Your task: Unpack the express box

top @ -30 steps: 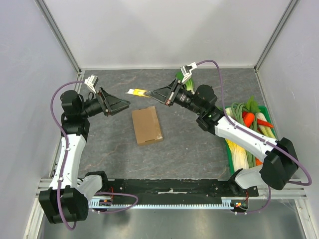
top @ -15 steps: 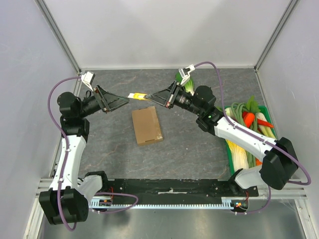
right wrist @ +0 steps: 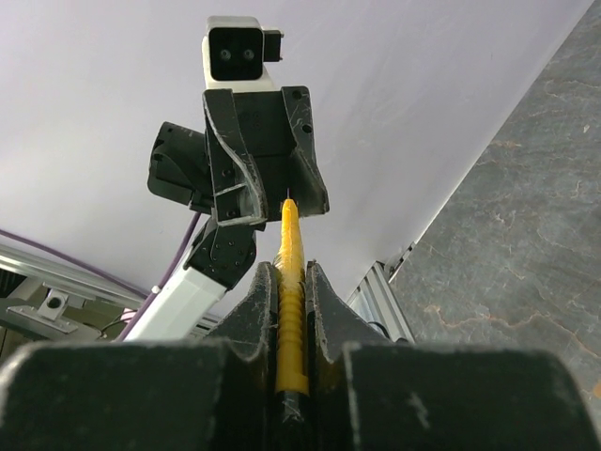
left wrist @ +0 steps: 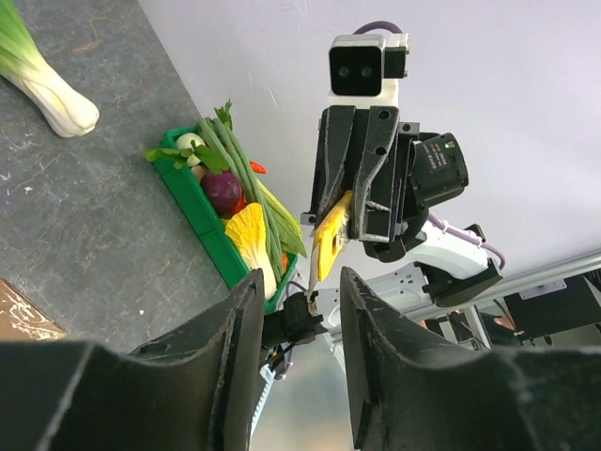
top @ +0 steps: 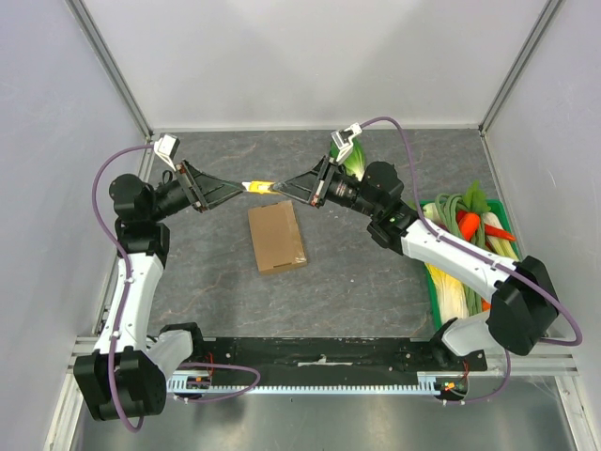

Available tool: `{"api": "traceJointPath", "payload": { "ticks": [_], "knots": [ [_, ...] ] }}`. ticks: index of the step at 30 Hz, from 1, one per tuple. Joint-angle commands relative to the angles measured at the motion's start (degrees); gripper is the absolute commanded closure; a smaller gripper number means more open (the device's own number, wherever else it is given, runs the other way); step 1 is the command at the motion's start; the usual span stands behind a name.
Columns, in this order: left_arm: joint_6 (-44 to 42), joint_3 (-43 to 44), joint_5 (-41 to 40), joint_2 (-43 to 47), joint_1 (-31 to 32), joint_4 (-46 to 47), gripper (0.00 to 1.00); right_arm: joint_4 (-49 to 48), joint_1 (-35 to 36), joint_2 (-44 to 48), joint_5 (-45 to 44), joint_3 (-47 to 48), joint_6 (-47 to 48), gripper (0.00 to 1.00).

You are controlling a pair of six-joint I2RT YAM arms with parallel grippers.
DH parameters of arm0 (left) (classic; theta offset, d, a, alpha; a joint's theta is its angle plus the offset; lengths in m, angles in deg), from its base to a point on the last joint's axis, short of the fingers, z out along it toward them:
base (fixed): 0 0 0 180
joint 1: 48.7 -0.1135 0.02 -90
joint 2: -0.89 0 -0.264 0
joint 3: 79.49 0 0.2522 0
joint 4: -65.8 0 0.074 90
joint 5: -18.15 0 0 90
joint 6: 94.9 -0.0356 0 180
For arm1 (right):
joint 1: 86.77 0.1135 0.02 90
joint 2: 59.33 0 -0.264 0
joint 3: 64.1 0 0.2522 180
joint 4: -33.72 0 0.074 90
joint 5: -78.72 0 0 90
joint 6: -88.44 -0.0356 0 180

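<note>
The express box [top: 276, 237], flat brown cardboard, lies shut on the grey table between the arms; its corner shows in the left wrist view [left wrist: 19, 315]. My right gripper [top: 285, 184] is raised above it and shut on a yellow utility knife [top: 261, 185], which sticks out past the fingertips [right wrist: 290, 282]. My left gripper [top: 239, 188] faces it, open and empty, with its tips just short of the knife's end. In the left wrist view the knife [left wrist: 331, 235] lines up with the gap between my fingers.
A green crate [top: 470, 254] of vegetables stands at the right edge and also shows in the left wrist view [left wrist: 202, 221]. A bok choy [top: 349, 158] lies at the back, behind the right arm. Grey walls enclose the table.
My left gripper has risen a little and its jaws have narrowed. My right gripper has stayed nearly still with the knife. The box has not moved.
</note>
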State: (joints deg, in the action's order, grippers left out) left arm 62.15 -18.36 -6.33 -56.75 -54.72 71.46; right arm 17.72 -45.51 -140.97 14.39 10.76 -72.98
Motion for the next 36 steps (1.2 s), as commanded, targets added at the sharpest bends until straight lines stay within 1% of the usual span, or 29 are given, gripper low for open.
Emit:
{"api": "traceJointPath", "payload": {
  "ticks": [1,3,4,6,7,8,9,12,13,14,16,18,21,22,26,27,29,30,31,32,33,34,36],
  "knots": [
    [1.9,-0.3,0.5,-0.1,-0.4,3.6,0.56,-0.9,-0.1,-0.4,1.3,0.7,0.2,1.0],
    [1.9,-0.5,0.4,-0.1,-0.3,3.7,0.62,-0.7,-0.2,-0.2,1.2,0.7,0.2,1.0],
    [1.9,-0.6,0.4,-0.2,-0.3,3.7,0.7,-0.7,-0.1,0.0,1.2,0.7,0.2,1.0],
    [1.9,-0.8,0.5,-0.2,-0.3,3.7,0.8,-0.7,-0.2,0.1,1.0,0.7,0.1,1.0],
    [1.9,-0.9,0.6,-0.3,-0.3,3.7,0.91,-0.5,-0.2,0.1,1.0,0.8,0.1,1.0],
    [1.8,-1.1,0.7,-0.4,-0.3,3.6,0.96,-0.5,-0.2,0.2,0.8,0.7,0.1,1.0],
    [1.7,-1.1,0.7,-0.3,-0.3,3.6,0.98,-0.5,-0.2,0.3,0.6,0.8,0.1,1.0],
    [-0.3,-0.6,0.7,-0.6,-0.4,1.1,0.98,0.6,-0.3,1.0,-0.7,0.7,0.7,1.0],
    [-3.6,-0.2,0.3,-0.7,-1.0,-0.9,0.98,2.4,-0.3,1.9,-2.2,0.9,1.3,1.0],
    [-5.6,0.5,-0.1,-1.1,-1.3,-6.5,0.98,3.9,-0.6,2.5,-2.8,1.1,3.1,1.0],
    [-10.9,2.1,-1.7,-1.2,-2.0,-11.0,0.98,9.2,-1.0,4.2,-4.8,2.0,5.2,1.0],
    [-13.4,3.1,-3.1,-1.8,-2.7,-16.5,0.97,11.0,-1.8,5.4,-6.4,2.2,7.3,1.0],
    [-14.3,2.5,-3.9,-2.3,-2.8,-16.8,0.9,13.2,-2.7,6.9,-7.0,2.3,8.2,1.0],
    [-14.1,2.2,-3.9,-2.7,-2.8,-16.6,0.86,13.9,-2.8,7.1,-7.4,2.2,8.4,1.0],
    [-14.0,1.9,-4.2,-3.4,-2.9,-16.1,0.84,14.6,-3.3,7.5,-7.7,1.9,8.7,1.0],
    [-14.2,2.0,-4.8,-3.5,-2.8,-16.3,0.81,14.8,-3.4,7.5,-8.3,2.0,9.4,1.0],
    [-16.9,2.5,-7.1,-4.1,-2.8,-21.5,0.51,17.7,-3.5,7.5,-9.4,3.0,11.5,1.0],
    [-18.3,2.8,-10.5,-4.3,-2.8,-23.6,0.43,19.6,-3.5,7.2,-11.2,3.7,13.0,1.0],
    [-21.1,2.7,-12.7,-4.4,-2.8,-27.8,0.34,25.0,-3.5,7.1,-12.9,5.5,17.4,1.0],
    [-22.7,2.2,-14.6,-4.7,-2.7,-29.2,0.3,27.5,-3.3,6.9,-14.4,6.3,19.7,1.0],
    [-24.2,1.8,-17.5,-4.9,-2.4,-30.1,0.25,32.5,-3.2,6.8,-18.6,6.9,21.9,1.0],
    [-27.1,1.8,-19.9,-5.2,-1.6,-33.4,0.18,34.2,-2.6,6.8,-20.8,7.5,26.7,1.0],
    [-30.8,2.0,-25.7,-6.8,-0.1,-35.6,0.14,37.5,-1.5,6.4,-25.1,7.5,31.1,1.0]
  ]
}}
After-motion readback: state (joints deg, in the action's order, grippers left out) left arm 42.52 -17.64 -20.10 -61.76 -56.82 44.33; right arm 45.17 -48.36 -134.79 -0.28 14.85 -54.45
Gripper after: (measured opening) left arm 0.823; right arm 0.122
